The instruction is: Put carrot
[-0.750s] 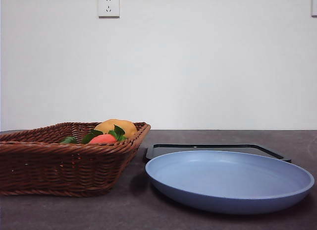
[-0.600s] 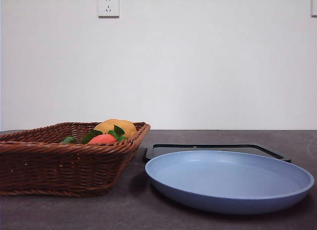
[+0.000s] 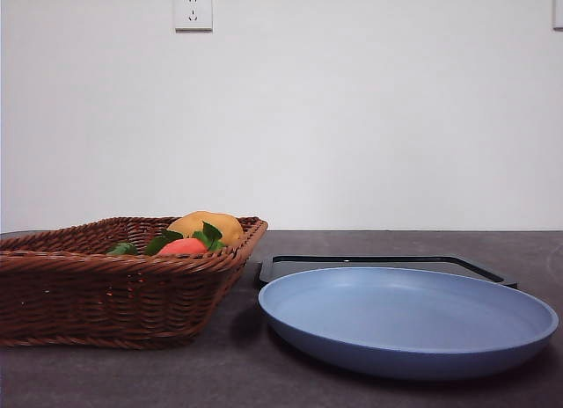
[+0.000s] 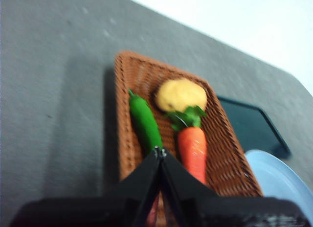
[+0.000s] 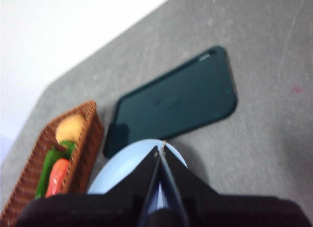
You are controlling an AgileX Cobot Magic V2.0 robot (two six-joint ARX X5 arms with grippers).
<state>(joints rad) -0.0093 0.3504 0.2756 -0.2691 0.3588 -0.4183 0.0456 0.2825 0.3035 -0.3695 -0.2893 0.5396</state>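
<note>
The orange-red carrot [image 4: 192, 148] with green leaves lies in the brown wicker basket [image 4: 122, 114], next to a yellow potato [image 4: 181, 95] and a green pepper [image 4: 145, 122]. In the front view only the carrot's top [image 3: 183, 247] shows above the basket rim [image 3: 114, 260]. In the right wrist view the carrot [image 5: 57, 176] shows small at the side. My left gripper [image 4: 160, 151] is shut and empty, high above the basket. My right gripper [image 5: 160, 147] is shut and empty, high above the blue plate [image 5: 120, 170]. Neither arm shows in the front view.
A blue plate [image 3: 409, 318] stands right of the basket, near the front. A dark flat tray [image 3: 387, 264] lies behind the plate; it also shows in the right wrist view [image 5: 173, 102]. The table [image 3: 528, 241] is dark grey. A white wall stands behind.
</note>
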